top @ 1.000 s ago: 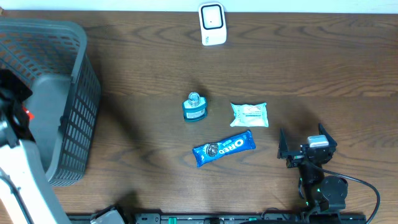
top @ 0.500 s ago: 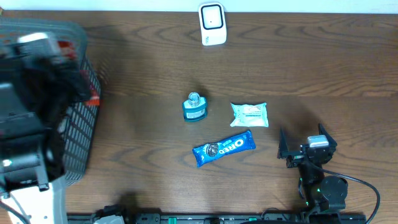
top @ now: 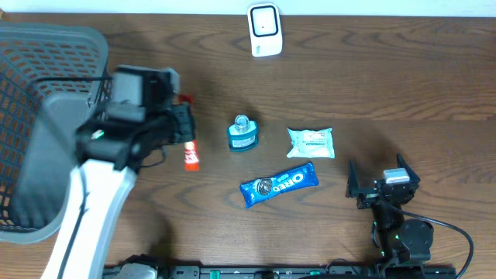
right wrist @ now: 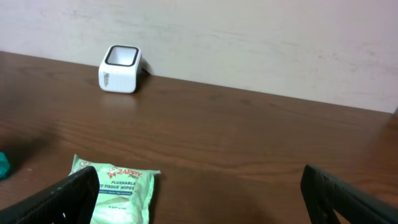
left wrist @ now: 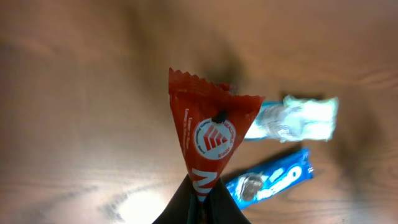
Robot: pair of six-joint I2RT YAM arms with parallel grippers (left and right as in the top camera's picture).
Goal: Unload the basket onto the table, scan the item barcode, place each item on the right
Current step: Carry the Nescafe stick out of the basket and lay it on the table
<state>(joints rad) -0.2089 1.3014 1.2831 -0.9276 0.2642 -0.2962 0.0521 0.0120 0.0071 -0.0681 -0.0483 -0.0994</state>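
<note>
- The left end effector (left wrist: 199, 206) is pressed together around the middle of a red snack packet (left wrist: 210, 134). Its wrist view shows the packet fanning out from the pinch to a crimped edge, with a round white logo and white lettering on its face.
- Only the overhead view places that packet. It sits left of the middle of the table (top: 403, 85), between the grey basket (top: 46, 46) at the far left and a small blue bottle (top: 242, 134) just to its right. Neither view shows whether either end touches the wood.
- The overhead view also shows the left arm reaching in from the near left, across the front of the basket.
- Past the packet, the left wrist view catches three blurred things on the table: the blue bottle, a pale wipes pack (left wrist: 292, 118) and a blue Oreo pack (left wrist: 270, 180).
- The right end effector (top: 378, 184) is spread wide at the near right, apart from every item. Its wrist view shows one dark finger in each lower corner.
- That wrist view makes the red "ZAPPY" print on the wipes pack readable, which the overhead view does not.
- The white barcode scanner (top: 264, 29) stands at the far edge near the middle, well apart from the packet. From the right wrist it shows side-on against the wall, with a dark-rimmed top.
</note>
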